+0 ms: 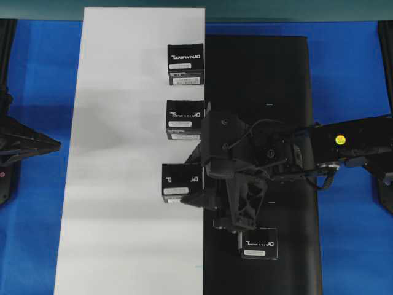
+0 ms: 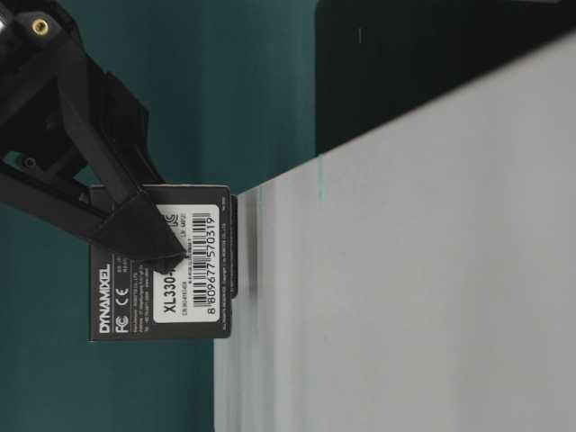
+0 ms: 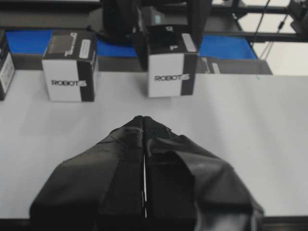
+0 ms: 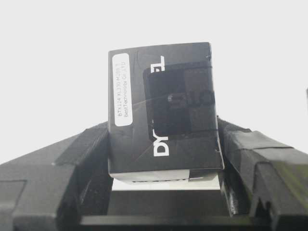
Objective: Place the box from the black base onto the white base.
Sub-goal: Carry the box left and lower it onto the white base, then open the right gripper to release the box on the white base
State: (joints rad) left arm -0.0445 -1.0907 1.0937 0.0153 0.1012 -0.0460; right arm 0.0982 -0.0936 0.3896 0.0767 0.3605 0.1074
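Note:
My right gripper [image 1: 194, 183] reaches across from the black base [image 1: 264, 110] and is shut on a black box [image 1: 178, 182] at the right edge of the white base [image 1: 123, 153]. In the right wrist view the box [image 4: 163, 101] sits between both fingers [image 4: 240, 149], over white sheet. At table level the box [image 2: 180, 288] is at or just above the sheet [image 2: 405, 270]; I cannot tell which. Another box [image 1: 258, 242] lies on the black base near its front. My left gripper [image 1: 43, 145] is shut and empty at the far left, off the sheets.
Two more identical boxes [image 1: 185, 63] [image 1: 184, 118] stand on the white base's right edge, behind the held one. The left wrist view shows one of them [image 3: 70, 65] beside the held box [image 3: 171, 72]. Blue table [image 1: 37, 74] surrounds both sheets.

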